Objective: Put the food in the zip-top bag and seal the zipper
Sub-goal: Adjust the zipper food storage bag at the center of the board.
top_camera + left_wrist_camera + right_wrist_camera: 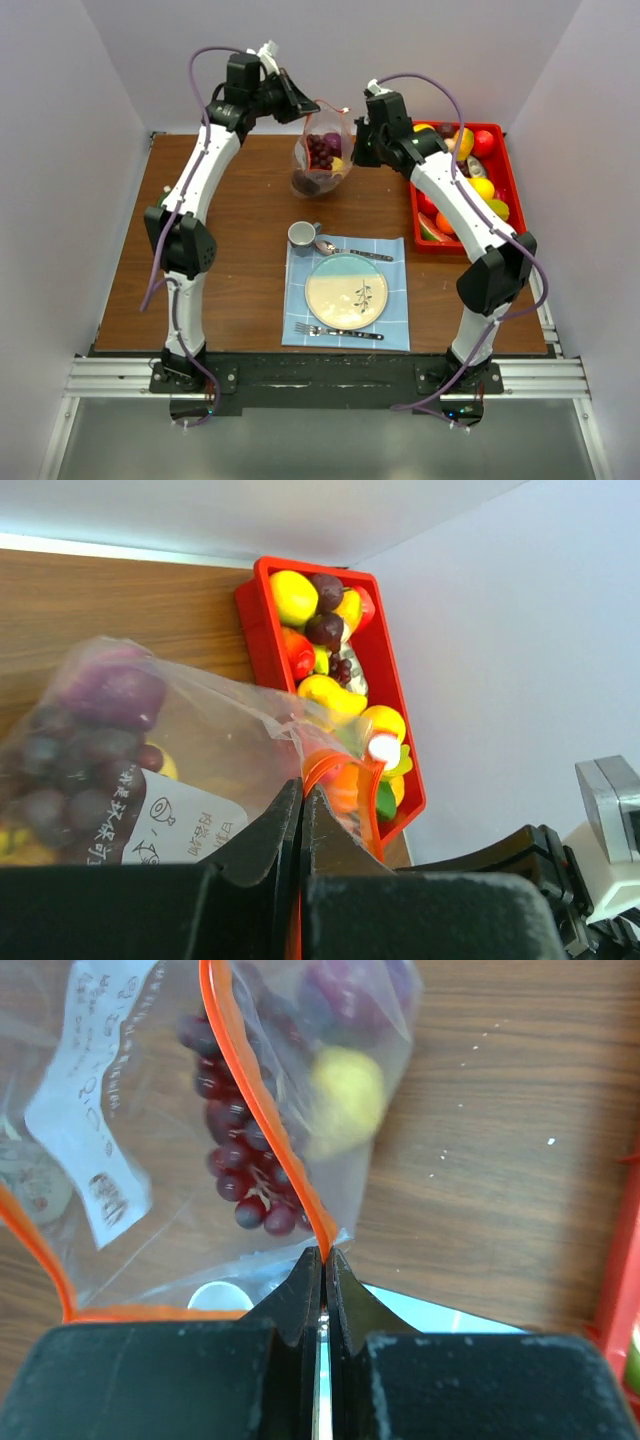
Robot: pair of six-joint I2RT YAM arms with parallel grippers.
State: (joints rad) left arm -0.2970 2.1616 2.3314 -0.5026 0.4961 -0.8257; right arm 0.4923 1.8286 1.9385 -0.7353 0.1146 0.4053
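Observation:
The clear zip-top bag (322,155) hangs above the table's far middle, held between both grippers. It holds purple grapes (322,148) and a yellow piece (347,1088). My left gripper (306,108) is shut on the left end of the orange-red zipper (318,765). My right gripper (354,130) is shut on the zipper's other end (255,1100). The bag mouth gapes open between them. In the left wrist view the bag (150,740) shows a white label and grapes (95,750). More food (480,185) lies in the tray.
A red tray (519,190) of toy fruit stands at the far right, also in the left wrist view (262,620). A blue mat (395,320) holds a plate (345,292), fork (335,331) and spoon (345,249); a cup (302,234) sits beside it. Walls enclose the table.

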